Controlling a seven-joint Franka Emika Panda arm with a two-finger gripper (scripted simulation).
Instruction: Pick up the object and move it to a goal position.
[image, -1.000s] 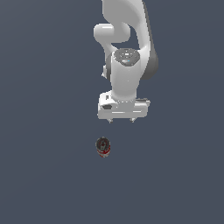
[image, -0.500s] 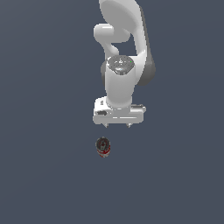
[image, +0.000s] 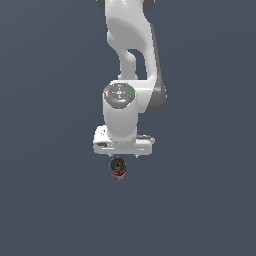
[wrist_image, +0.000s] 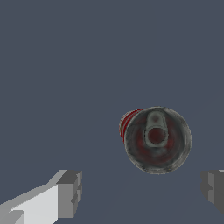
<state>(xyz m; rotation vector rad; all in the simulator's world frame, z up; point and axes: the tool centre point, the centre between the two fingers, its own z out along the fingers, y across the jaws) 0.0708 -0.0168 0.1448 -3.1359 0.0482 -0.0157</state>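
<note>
The object is a small can (image: 118, 169) with a red-and-white label and a dark grey round top, standing upright on the grey floor. In the exterior view my white gripper (image: 123, 155) hangs just above and behind it, its body hiding the fingers. In the wrist view the can's top (wrist_image: 156, 139) shows from above, with a strip of red label at one side. My gripper (wrist_image: 142, 188) is open: two grey fingertips (wrist_image: 70, 193) stand wide apart, and the can lies beyond the gap between them, nearer the other fingertip. Nothing is held.
A plain dark grey floor (image: 50, 200) surrounds the can. The white arm (image: 132, 55) rises behind the gripper in the exterior view. No goal marker shows.
The gripper has moved down and toward the exterior view's left, closing in over the can. The can has not moved.
</note>
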